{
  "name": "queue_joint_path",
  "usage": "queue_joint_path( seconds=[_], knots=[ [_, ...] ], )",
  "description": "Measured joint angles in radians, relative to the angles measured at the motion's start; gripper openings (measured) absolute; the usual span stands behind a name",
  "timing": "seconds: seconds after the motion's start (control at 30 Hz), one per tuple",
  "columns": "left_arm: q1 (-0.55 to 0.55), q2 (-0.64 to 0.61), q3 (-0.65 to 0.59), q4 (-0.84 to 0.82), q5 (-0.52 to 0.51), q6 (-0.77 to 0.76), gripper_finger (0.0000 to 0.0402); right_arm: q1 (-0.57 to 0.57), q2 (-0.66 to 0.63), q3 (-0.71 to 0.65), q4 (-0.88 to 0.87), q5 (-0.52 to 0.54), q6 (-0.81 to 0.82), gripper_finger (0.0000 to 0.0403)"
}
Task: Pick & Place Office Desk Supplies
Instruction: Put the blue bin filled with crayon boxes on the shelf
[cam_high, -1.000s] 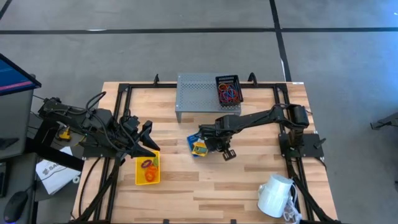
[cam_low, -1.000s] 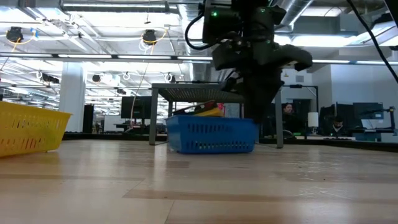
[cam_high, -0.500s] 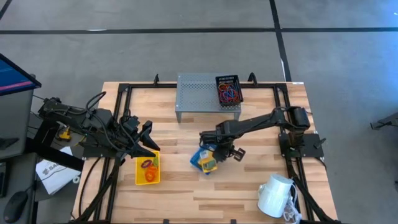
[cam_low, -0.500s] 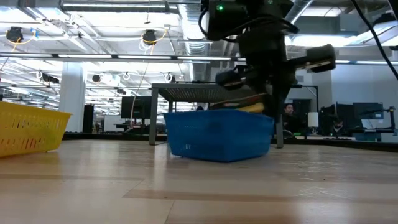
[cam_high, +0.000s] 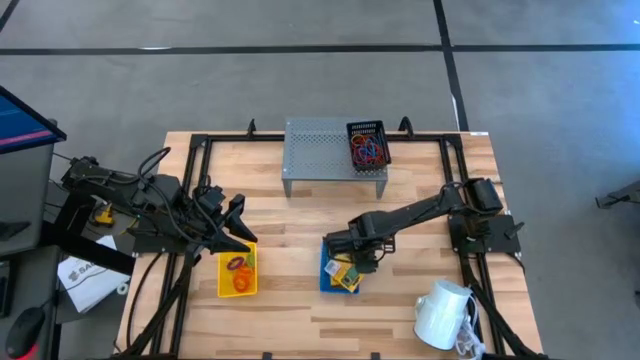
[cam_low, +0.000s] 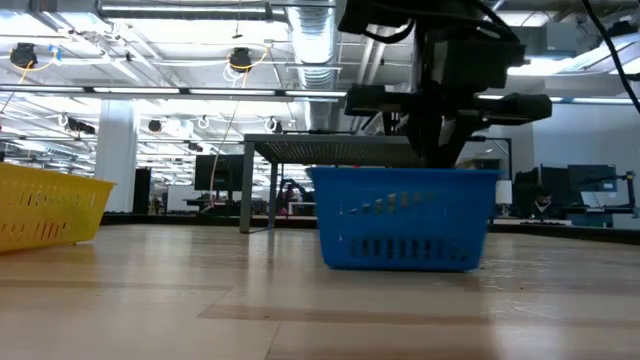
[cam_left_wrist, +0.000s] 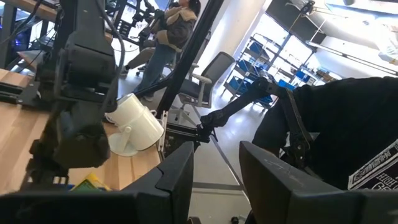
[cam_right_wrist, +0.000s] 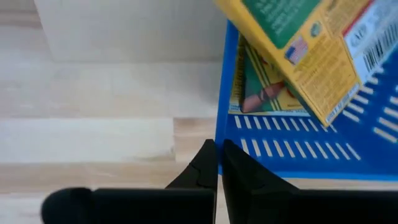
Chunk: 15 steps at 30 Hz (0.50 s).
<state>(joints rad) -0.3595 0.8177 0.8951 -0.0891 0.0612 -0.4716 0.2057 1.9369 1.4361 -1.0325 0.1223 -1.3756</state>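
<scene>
- The right gripper (cam_high: 352, 262) is over the near-centre of the table, at the rim of the blue bin (cam_high: 340, 274). In the right wrist view its fingers (cam_right_wrist: 206, 163) are pressed together over the bin's rim; whether the rim is pinched between them cannot be told.
- The blue bin rests flat on the table (cam_high: 290, 310). Yellow printed packets (cam_right_wrist: 311, 50) lie inside it, one tilted across another; the arm hides part of the bin from above.
- In the low view the blue bin (cam_low: 403, 218) hides the fingertips behind its wall.
- The left gripper (cam_high: 236, 228) waits at the left edge of the table, high above it. Its fingers (cam_left_wrist: 177, 174) stand apart with nothing between them.
- The yellow bin holds orange loops (cam_high: 238, 283) and a purple one; further detail is too small to read.
- The black-mesh bin (cam_high: 367, 145) sits on the grey riser (cam_high: 320, 150) at the far side, holding red and blue loops in a tangle.
- The white mug (cam_high: 440, 313) lies near the right front corner.
</scene>
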Motion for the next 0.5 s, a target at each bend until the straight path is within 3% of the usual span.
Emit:
queue_joint_path(
  seconds=[0.27, 0.5],
  knots=[
    [0.0, 0.0, 0.0, 0.008, 0.0, -0.008, 0.0123, 0.002, 0.0, 0.005, 0.032, 0.036, 0.024, 0.0004],
    [0.0, 0.0, 0.0, 0.011, 0.0, -0.008, 0.0123, 0.002, 0.001, 0.05, 0.035, 0.041, 0.108, 0.0041]
  ],
)
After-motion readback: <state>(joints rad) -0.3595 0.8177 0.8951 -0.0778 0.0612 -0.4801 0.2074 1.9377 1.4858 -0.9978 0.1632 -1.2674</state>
